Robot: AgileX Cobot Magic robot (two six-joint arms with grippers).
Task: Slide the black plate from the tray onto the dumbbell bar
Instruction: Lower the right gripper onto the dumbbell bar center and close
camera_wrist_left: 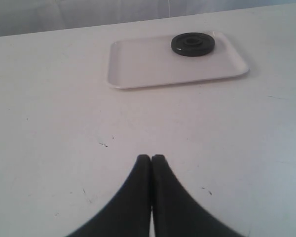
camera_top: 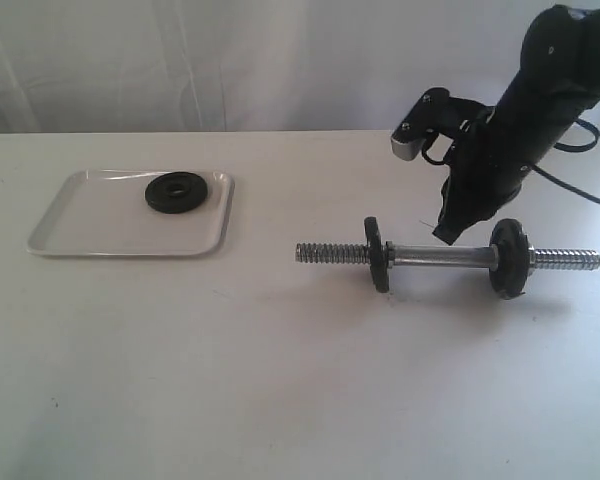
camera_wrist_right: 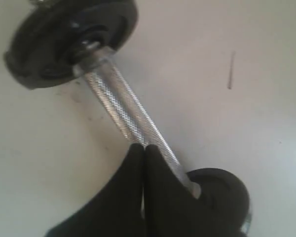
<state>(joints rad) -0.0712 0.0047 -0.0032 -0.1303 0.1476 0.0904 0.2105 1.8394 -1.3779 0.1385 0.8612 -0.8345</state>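
Lying flat in the far right corner of a shallow white rectangular tray (camera_top: pixel 90 232), a small round matte-black plate (camera_top: pixel 177 192) with a centre hole sits toward the left edge of the white table (camera_top: pixel 280 380), nearer the far edge than the near one. The black plate rests inside the tray's low lip, well apart from everything else. The left gripper (camera_wrist_left: pixel 151 165), seen only by its own wrist camera, hangs over bare tabletop on the near side of the tray, its two black fingers pressed together with nothing between them. Toward the right edge, a short chrome steel dumbbell bar (camera_top: pixel 440 257) lies on the table parallel to the near edge. Its coarse threaded ends stick out past a black disc (camera_top: pixel 377 255) left of the knurled middle and a second black disc (camera_top: pixel 507 262) right of it. The right gripper (camera_wrist_right: pixel 144 148), on a black arm (camera_top: pixel 540 90) slanting down from the far right corner, points at that knurled middle. Its fingers are closed tip to tip and grip nothing, and whether they touch the bar cannot be told.
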